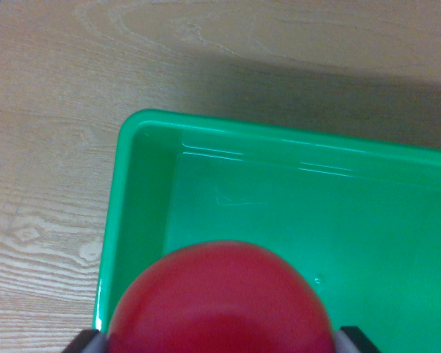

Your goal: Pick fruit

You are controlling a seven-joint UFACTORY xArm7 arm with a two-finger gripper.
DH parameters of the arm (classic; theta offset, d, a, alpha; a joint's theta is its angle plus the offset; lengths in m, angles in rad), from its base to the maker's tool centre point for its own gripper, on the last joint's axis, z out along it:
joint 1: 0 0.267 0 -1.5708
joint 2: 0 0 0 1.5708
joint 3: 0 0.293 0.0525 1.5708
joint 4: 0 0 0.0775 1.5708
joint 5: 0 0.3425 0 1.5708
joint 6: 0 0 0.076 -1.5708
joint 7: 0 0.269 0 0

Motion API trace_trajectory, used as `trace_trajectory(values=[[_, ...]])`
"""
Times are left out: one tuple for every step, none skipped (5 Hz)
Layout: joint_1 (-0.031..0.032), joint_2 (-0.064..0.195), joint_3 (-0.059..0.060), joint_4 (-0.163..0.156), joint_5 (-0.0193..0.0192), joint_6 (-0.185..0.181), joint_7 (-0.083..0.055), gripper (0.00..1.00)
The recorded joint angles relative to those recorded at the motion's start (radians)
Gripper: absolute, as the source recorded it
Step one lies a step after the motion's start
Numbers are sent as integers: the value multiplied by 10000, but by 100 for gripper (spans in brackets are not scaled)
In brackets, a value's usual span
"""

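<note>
Over the green bin, a red fruit sits clamped in the claw.

Low in the wrist view, the round red fruit (220, 301) fills the bottom centre, smooth and glossy; its kind cannot be told from what shows. Grey and black fingertips (88, 343) peek out at both of its lower sides, pressed against it, so the gripper (220, 346) is grasping the fruit. Behind it lies the green plastic bin (143, 136), whose rounded corner points to the wrist view's upper left and whose bright floor spreads to the right. The fruit hangs over the bin's near left part; whether it touches the floor cannot be told. Around the bin runs a pale wood-grain table (51, 88), shadowed along the bin's far rim.
</note>
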Motion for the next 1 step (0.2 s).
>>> trace_trajectory(values=[[0,0,0,0,0,0,0,100]])
